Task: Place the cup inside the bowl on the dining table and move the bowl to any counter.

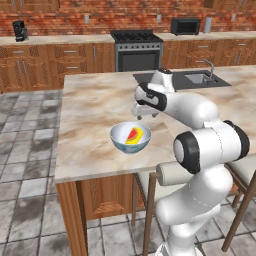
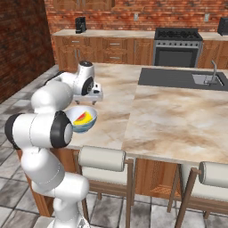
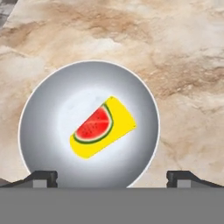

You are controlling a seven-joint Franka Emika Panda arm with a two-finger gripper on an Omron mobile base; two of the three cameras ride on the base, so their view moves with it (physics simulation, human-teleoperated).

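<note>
The small yellow cup (image 3: 102,127) with its watermelon patch lies, you'll see, seemingly on its side inside the round white bowl (image 3: 48,113) on the beige marble surface (image 3: 188,65); the end effector (image 3: 111,177) hangs above, spread wide.

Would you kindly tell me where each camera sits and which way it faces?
Left base view: behind the arm's left, facing the table; arm at lower right.
Right base view: behind its right, facing the same table; arm at lower left.
Hand view: above, looking down on the bowl; open gripper at the bottom.
All three share the bowl with the cup lying inside.
</note>
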